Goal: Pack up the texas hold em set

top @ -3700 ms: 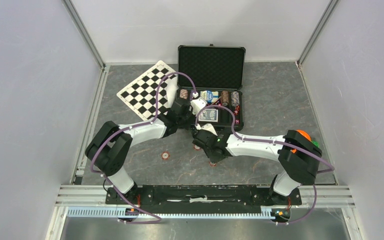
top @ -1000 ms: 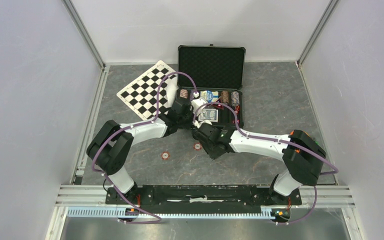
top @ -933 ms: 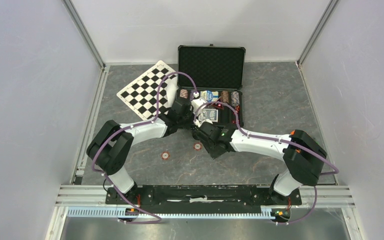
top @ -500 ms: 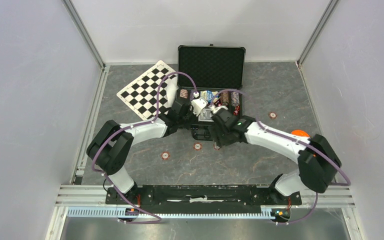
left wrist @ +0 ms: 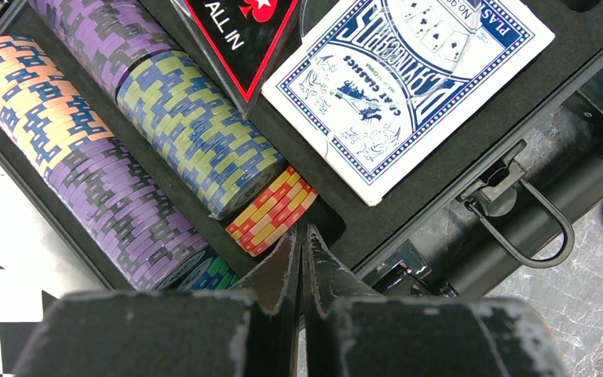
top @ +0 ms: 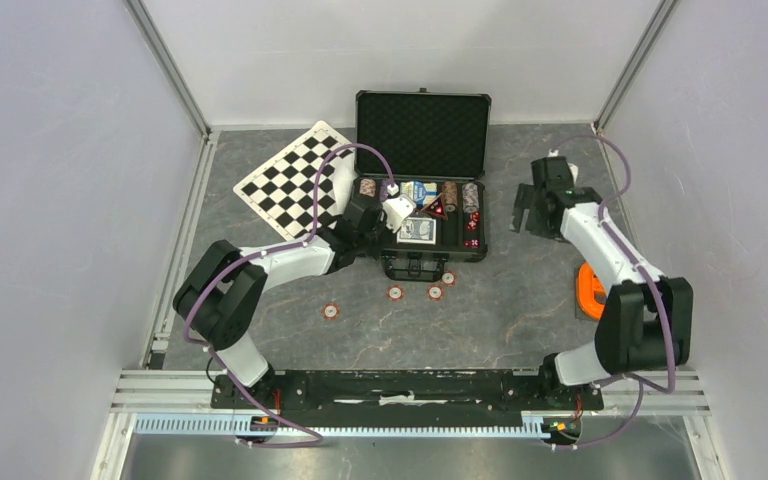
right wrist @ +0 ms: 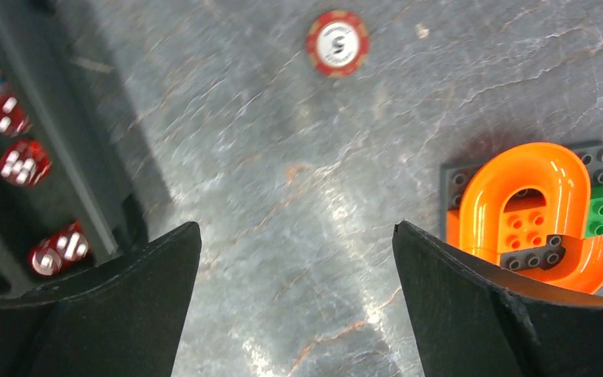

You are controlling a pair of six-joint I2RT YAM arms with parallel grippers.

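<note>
The black case (top: 484,222) lies open with its foam lid (top: 422,130) upright. Rows of striped chips (left wrist: 86,157), a shorter row (left wrist: 196,133) ending in red-and-yellow chips (left wrist: 271,208), a card deck (left wrist: 408,78) and an "ALL IN" button (left wrist: 239,31) lie inside. My left gripper (left wrist: 300,232) (top: 390,214) is shut with nothing in it, tips at the end of the red-and-yellow chips. Red dice (right wrist: 22,161) sit in the case's right end. My right gripper (right wrist: 297,228) (top: 535,212) hangs open over bare table right of the case, a red chip (right wrist: 338,43) ahead of it.
Several red chips lie loose in front of the case (top: 396,293) (top: 435,292) (top: 448,278) and one further left (top: 331,312). A checkered board (top: 290,180) lies left of the case. An orange brick-built piece (top: 590,290) (right wrist: 534,204) sits at the right. The case handle (left wrist: 534,228) faces the arms.
My right arm has swung from the front of the case to the table on its right, and its jaws have opened wide. The left arm has stayed put.
</note>
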